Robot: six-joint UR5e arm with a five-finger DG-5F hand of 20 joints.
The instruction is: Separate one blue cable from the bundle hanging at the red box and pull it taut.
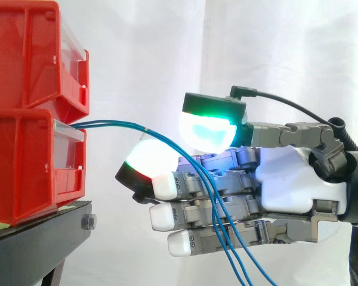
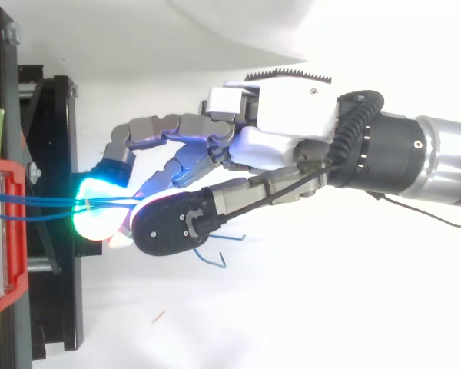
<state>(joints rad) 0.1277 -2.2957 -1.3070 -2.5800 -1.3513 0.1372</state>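
Observation:
Several thin blue cables leave the front of the lower red bin and run right, sagging slightly. They cross a curled finger with a white glowing pad, then hang down in front of the other fingers. My hand comes in from the right at bin height. Its thumb, with a green-cyan pad, sits just over the cables and pinches them against the curled finger. The other fingers are straight and lie below. From above, the cables run from the bin to under the thumb.
A second red bin is stacked on the lower one, both on the black stand. A loose blue cable end shows below the thumb. A white curtain hangs behind.

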